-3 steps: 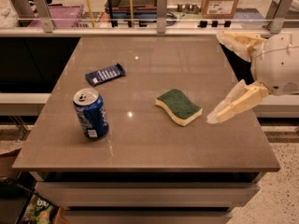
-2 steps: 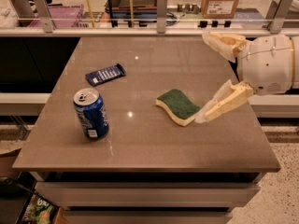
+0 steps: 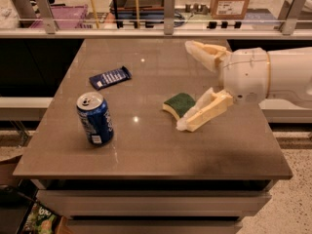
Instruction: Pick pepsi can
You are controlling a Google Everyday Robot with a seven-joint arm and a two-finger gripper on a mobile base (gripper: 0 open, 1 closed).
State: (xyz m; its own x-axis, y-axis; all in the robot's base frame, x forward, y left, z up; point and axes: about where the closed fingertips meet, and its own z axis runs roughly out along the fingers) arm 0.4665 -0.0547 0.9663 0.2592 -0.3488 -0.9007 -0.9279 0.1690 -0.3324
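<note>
1. Your claw (image 3: 185, 87) sits over the right half of the table (image 3: 161, 150), reaching in from the right edge of the view. It is spread wide and holds nothing. One finger points toward the far side of the table, and the other finger (image 3: 207, 110) slants down toward the near side.

2. The pepsi can (image 3: 95, 118) stands on the left part of the table, close to the front edge and well apart from the claw. Nothing touches it.

3. The relation that matters is that the can lies to the left of the claw in this view and somewhat nearer the front edge. In my judgement the coming reach is therefore a long sideways travel with a small pull toward the front.

4. The can stands upright with its silver top facing up, so its long axis is vertical. You probably want the open fingers to come in level, one on each side of the round wall, rather than from above the tab.

5. A green and yellow sponge (image 3: 179, 104) lies between the claw and the can, right at the tip of the lower finger in this view. You cannot tell from this view whether the finger touches it. Judge your height so the sweep left clears it.

6. A flat dark-blue wrapper (image 3: 110, 77) lies behind the can, farther back on the table. It is not your target, so keep your line on the standing can.
</note>
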